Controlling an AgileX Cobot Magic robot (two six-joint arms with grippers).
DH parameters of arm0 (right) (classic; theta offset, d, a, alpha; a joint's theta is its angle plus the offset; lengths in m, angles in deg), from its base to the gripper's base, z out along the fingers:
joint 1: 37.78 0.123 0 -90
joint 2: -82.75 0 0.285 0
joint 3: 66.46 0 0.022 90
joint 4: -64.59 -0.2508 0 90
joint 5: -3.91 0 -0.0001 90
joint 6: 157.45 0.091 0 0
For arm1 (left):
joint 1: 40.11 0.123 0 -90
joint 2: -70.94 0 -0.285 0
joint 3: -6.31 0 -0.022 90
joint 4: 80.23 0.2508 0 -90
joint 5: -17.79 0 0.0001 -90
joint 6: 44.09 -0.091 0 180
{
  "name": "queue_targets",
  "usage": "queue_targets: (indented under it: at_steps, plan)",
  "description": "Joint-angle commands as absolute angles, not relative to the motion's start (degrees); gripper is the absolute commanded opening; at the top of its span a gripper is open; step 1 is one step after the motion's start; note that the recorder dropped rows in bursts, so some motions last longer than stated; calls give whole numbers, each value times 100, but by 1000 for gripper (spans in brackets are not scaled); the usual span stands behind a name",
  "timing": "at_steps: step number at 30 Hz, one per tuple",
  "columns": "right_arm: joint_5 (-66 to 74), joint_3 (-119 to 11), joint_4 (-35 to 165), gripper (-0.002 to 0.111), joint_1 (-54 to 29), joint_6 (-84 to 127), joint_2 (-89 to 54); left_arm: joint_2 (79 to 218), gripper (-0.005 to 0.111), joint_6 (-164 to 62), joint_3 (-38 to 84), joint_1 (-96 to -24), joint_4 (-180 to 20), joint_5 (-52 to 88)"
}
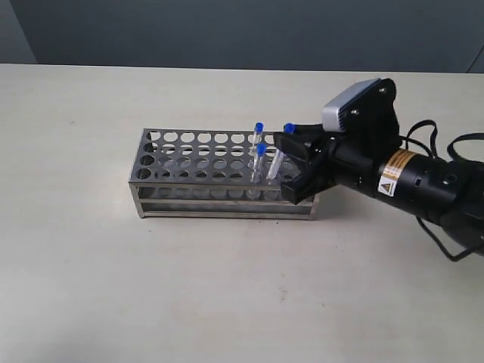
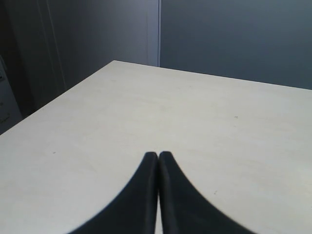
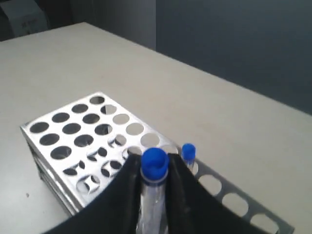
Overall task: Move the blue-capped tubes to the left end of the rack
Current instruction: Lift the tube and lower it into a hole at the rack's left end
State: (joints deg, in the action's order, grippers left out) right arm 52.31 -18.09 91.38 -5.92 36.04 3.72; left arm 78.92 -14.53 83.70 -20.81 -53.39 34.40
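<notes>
The silver rack (image 1: 204, 162) stands mid-table, its punched top plate also showing in the right wrist view (image 3: 73, 131). At its right end my right gripper (image 1: 282, 162) (image 3: 155, 165) is shut on a blue-capped tube (image 1: 277, 157) (image 3: 155, 168), which leans over the rack. Two more blue-capped tubes (image 1: 258, 136) (image 1: 260, 162) stand upright in holes just left of it; only one of these (image 3: 188, 152) appears in the right wrist view. I see no fourth tube. My left gripper (image 2: 158, 155) is shut on nothing above bare table, and it is outside the exterior view.
The rack's left and middle holes (image 1: 170, 155) hold nothing. The right arm's black body and cables (image 1: 423, 181) lie over the table to the rack's right. Beige tabletop (image 1: 227, 287) surrounds the rack, with a dark wall behind.
</notes>
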Motion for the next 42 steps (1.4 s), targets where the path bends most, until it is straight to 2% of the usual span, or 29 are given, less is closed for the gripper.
queue_targets:
  at_steps: [1,5,10,15,36,39,42]
  plan:
    - [5002,-2121,9406,-1,-568,3872,-307,7872,1,-1450,8353,-2069,-5347,3452]
    - [4314,-3260,10474,-1,-373,4979,-31,7872,1,-1450,8353,-2069,-5347,3452]
    - [3822,-4780,10832,-1,345,5090,1124,7872,1,-1450,8353,-2069,-5347,3452]
    - [3514,-5839,10956,-1,723,5130,2252,7872,1,-1450,8353,-2069,-5347,3452]
    - [3044,-6728,11058,0,830,5166,3440,7872,1,-1450,8353,-2069,-5347,3442]
    - [3015,-6728,11058,11,830,5208,3513,7872,1,-1450,8353,-2069,-5347,3442]
    - [3006,-6728,11058,31,830,5219,3523,7872,1,-1450,8353,-2069,-5347,3442]
